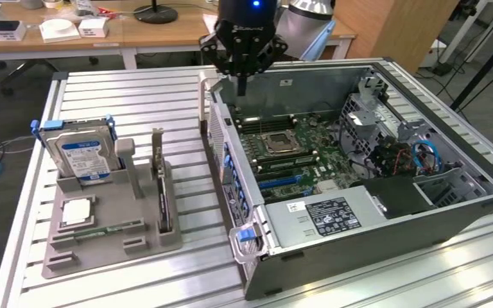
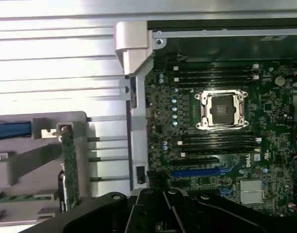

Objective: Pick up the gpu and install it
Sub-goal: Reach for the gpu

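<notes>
The gpu point(image 1: 161, 186) stands on edge, blade-like, in a slot of the grey parts holder point(image 1: 110, 240) at the exterior view's left of the computer. The wrist view sees it edge-on as a thin green-edged card point(image 2: 69, 165) with a metal end bracket. My gripper point(image 1: 241, 85) hangs shut and empty over the far left corner of the open computer case point(image 1: 366, 215), well apart from the gpu. Its black fingers point(image 2: 160, 204) appear in the wrist view over the motherboard point(image 2: 221, 111), near the blue expansion slot point(image 2: 197, 172).
In the holder, a silver hard drive with a blue label point(image 1: 79, 155) stands upright, a processor chip point(image 1: 77, 212) lies flat and a green memory stick point(image 1: 110, 229) sits low. The case's left wall point(image 1: 229, 173) rises between holder and motherboard. Everything rests on a slatted aluminium table point(image 1: 144, 96).
</notes>
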